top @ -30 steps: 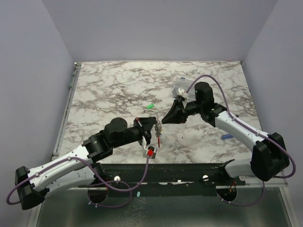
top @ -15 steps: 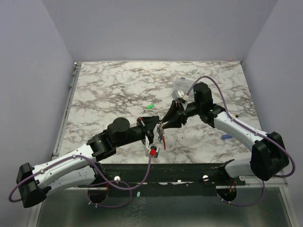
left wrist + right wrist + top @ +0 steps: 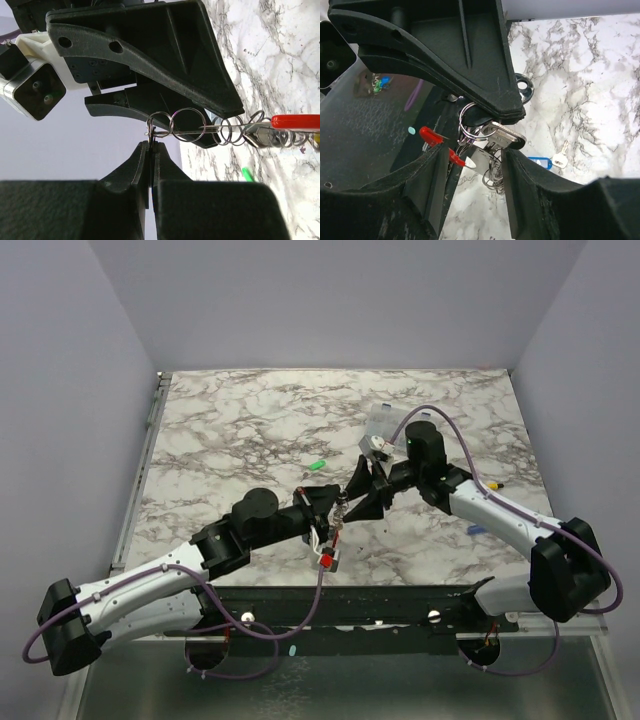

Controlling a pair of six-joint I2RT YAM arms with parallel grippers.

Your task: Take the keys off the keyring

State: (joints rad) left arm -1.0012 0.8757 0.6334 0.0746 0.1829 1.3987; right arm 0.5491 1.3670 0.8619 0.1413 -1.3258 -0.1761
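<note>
The left gripper (image 3: 150, 146) was clenched on the keyring (image 3: 170, 125), the thin wire loop being pinched between its fingertips and held up above the marble table (image 3: 230, 430). A string of further linked rings was carried from that loop, and a red tag (image 3: 295, 121) and a silver key (image 3: 502, 135) were hung from them. The right gripper (image 3: 475, 152) was found released, its jaws spread to either side of the hanging bunch; whether the bunch was touched by them could not be told. Further out, a blue-tagged key (image 3: 540, 162) was laid flat on the table near the right arm, a green tag (image 3: 319, 465) was laid behind the two grippers, and a clear box (image 3: 382, 422) was set beyond the right wrist.
</note>
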